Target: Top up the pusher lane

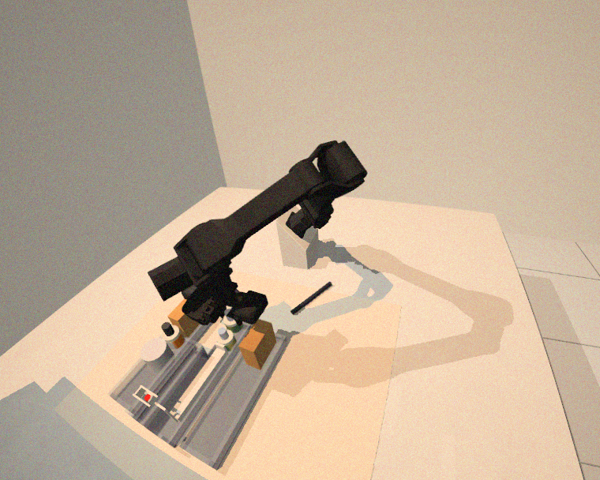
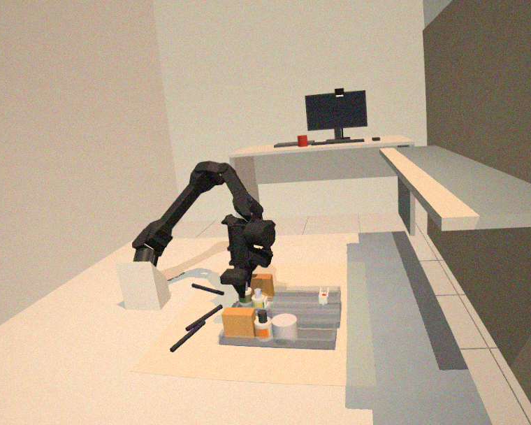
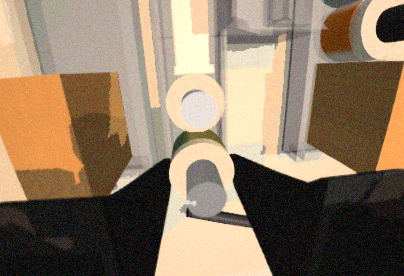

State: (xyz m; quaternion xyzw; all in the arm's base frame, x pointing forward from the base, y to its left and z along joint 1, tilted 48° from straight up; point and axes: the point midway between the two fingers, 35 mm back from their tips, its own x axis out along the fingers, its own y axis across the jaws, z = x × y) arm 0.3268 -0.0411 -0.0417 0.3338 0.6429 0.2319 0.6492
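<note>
My gripper is shut on an upright jar with a green body, cream shoulder and grey cap. A second jar, with a pale cap and a cream shoulder, stands in the sprung lane, directly behind the held one. The two look very close or touching in the wrist view. A white pusher piece is behind the second jar. The held jar's base and the low front stop are hidden, so I cannot tell whether the jar rests on the lane floor.
Orange boxes stand on both sides. A black-capped orange bottle and a white cylinder stand in a side lane. A black rod lies in front of the lanes.
</note>
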